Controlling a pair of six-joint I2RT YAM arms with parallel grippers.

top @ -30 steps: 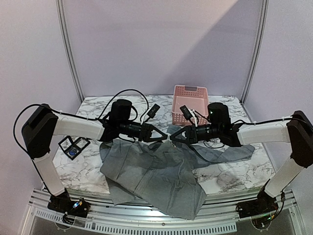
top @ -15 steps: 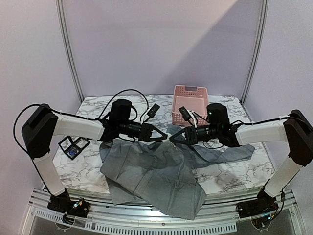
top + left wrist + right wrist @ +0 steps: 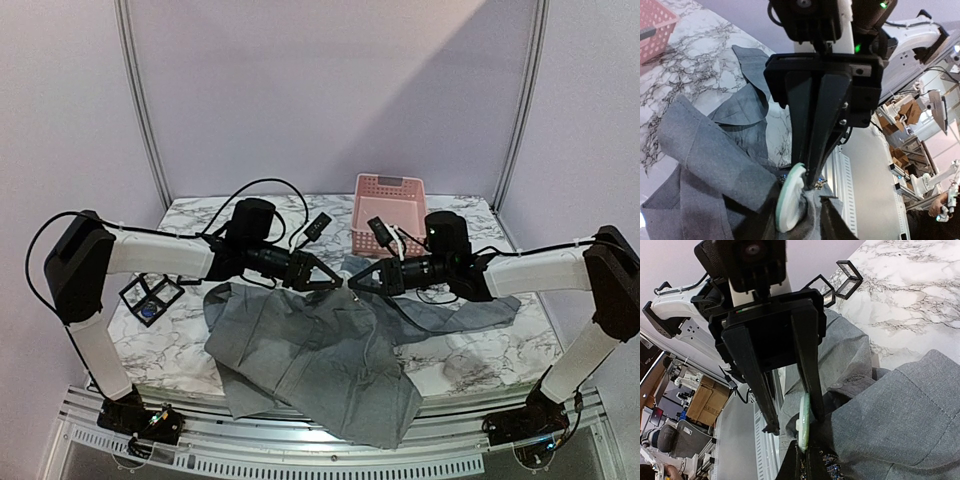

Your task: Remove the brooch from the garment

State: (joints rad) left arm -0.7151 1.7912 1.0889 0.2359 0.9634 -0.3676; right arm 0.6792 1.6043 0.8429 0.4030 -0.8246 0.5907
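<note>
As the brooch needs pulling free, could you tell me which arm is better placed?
Right, probably: the right gripper is shut on the brooch pinned to the garment; the left gripper stands open.

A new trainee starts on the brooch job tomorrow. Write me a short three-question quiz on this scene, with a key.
1. True or false: the left gripper is open.
2. What does the right gripper pinch? A a cable; B the brooch; C a sleeve end.
3. What colour is the basket beyond the garment?
Key: 1 true; 2 B; 3 pink.
</note>
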